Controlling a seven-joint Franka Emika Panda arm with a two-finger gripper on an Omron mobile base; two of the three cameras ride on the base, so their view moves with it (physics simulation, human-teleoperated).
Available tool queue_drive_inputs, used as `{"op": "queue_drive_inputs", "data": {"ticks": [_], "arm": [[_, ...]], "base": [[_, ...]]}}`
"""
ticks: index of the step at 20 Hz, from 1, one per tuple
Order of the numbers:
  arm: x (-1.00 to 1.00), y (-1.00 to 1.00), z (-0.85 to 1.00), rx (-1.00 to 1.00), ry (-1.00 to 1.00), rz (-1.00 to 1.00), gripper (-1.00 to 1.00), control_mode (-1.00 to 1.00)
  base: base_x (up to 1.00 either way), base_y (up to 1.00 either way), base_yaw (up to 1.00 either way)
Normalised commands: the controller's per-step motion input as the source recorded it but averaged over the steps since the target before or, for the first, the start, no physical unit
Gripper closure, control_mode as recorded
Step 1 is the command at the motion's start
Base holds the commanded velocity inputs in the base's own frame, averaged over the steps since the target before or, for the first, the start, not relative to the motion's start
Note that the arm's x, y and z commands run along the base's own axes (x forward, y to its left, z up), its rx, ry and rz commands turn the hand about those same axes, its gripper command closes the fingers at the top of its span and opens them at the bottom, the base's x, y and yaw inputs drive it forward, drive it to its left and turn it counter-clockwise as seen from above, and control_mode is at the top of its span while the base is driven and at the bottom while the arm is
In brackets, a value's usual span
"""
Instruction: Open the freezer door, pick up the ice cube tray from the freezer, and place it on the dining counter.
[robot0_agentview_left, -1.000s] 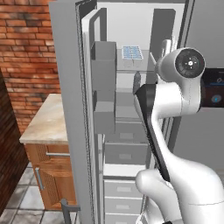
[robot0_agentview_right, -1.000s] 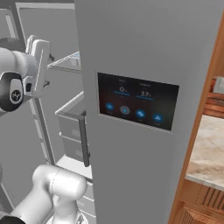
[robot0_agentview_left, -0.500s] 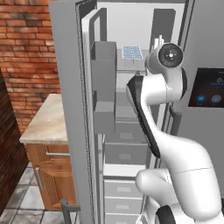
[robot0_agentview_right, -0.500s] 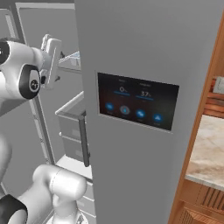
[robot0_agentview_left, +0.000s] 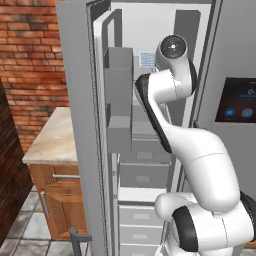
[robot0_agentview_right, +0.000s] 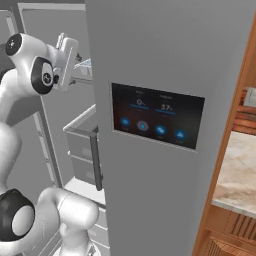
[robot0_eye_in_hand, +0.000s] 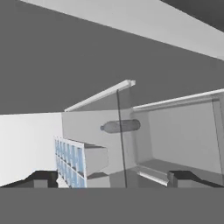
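reaching into the tall white-walled freezer for the small white ice cube tray with pale-blue cells; the plain grey freezer door is already swung open, so we judge the pick step is in hand. jaws spread wide, gripping nothing. tray sits on an upper shelf, near a dark bottle standing on the shelf below. arm is raised high, wrist pointed into the compartment, hand rolled. next we need to centre the tray between the fingertips, then close.
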Motion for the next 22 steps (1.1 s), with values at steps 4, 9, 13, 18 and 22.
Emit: {"op": "queue_drive_inputs", "data": {"ticks": [4,9,13,18,22], "arm": [[0.36,0.0,0.0,-0.03,0.0,-0.07,-1.0,-1.0],[0.57,0.0,0.0,0.0,0.0,-0.01,-1.0,-1.0],[0.53,0.0,-0.09,0.0,0.05,0.0,-1.0,-1.0],[0.53,0.0,-0.07,0.0,0.1,0.0,-1.0,-1.0],[0.51,0.0,-0.03,0.0,0.11,0.0,-1.0,-1.0]], "base": [[0.0,0.0,0.0],[0.0,0.0,0.0],[0.0,0.0,0.0],[0.0,0.0,0.0],[0.0,0.0,0.0]]}}
